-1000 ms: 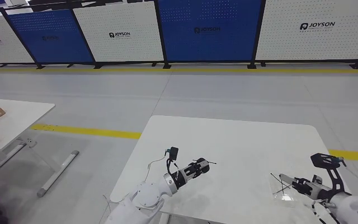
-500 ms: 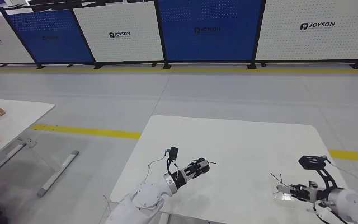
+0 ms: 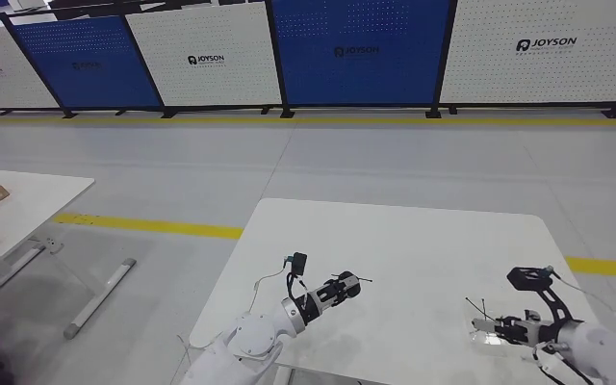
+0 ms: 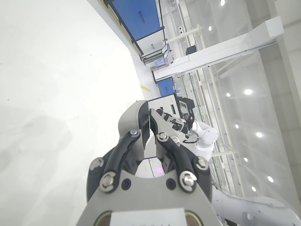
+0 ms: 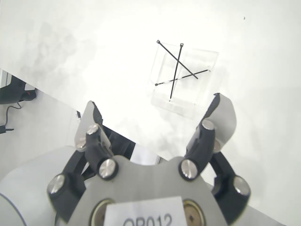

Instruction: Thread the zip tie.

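Note:
Three black zip ties (image 5: 178,63) lie crossed in a shallow clear tray (image 5: 211,55) near the white table's front right corner. My right gripper (image 5: 156,109) hovers open just short of the tray, over the table's front edge, with nothing between its fingers. From above, the ties (image 3: 478,310) stick up by the right gripper (image 3: 489,327). My left gripper (image 4: 149,118) hangs above the table's front left part, its pads pressed together; they hold a thin black zip tie between them. In the top view a thin dark line crosses the left gripper's tip (image 3: 351,280); it is that zip tie.
The white table (image 3: 404,241) is bare between the two arms. Its front edge runs diagonally below the right gripper, with a cable (image 5: 7,116) on the floor beyond it. A second table (image 3: 29,202) stands at the far left, and pegboard partitions (image 3: 356,53) line the back.
The right arm has shifted left and toward the table's front edge, bringing its open gripper close to the tray. The left arm has not moved.

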Available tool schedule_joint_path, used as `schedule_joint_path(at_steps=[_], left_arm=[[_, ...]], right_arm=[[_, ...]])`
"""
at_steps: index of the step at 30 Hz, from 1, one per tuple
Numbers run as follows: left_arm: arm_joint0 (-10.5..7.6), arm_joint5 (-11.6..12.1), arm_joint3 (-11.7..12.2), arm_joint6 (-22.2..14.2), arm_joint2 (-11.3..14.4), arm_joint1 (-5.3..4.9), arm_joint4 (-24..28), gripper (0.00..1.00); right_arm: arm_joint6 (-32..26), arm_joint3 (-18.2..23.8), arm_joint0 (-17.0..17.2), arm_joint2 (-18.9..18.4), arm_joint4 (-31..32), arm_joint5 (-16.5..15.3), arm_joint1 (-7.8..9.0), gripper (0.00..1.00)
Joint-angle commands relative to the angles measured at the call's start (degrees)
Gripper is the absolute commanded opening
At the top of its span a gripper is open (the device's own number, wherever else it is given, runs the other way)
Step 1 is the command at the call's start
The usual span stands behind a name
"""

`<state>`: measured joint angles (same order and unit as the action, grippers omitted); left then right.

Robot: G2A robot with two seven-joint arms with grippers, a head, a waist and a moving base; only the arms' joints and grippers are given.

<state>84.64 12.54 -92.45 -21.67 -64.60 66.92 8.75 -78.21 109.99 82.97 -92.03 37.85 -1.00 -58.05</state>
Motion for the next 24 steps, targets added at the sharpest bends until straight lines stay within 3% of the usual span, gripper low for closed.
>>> schedule_joint_path(at_steps=[1, 4, 16, 24], left_arm=[[0.0, 0.0, 0.0, 0.0, 0.0, 0.0, 0.0, 0.0], [0.0, 0.0, 0.0, 0.0, 0.0, 0.0, 0.0, 0.0], [0.0, 0.0, 0.0, 0.0, 0.0, 0.0, 0.0, 0.0], [0.0, 0.0, 0.0, 0.0, 0.0, 0.0, 0.0, 0.0]], right_arm=[[-0.24, 1.0, -0.76, 0.32, 0.05, 1.19, 0.08, 1.0], [-1.43, 1.56, -1.85, 2.0, 3.06, 4.5, 0.24, 1.0], [-0.28, 0.64, -1.55, 2.4, 2.49, 3.46, 0.25, 1.0], [-1.43, -2.75, -5.56, 6.14, 4.38, 4.6, 0.62, 1.0]])
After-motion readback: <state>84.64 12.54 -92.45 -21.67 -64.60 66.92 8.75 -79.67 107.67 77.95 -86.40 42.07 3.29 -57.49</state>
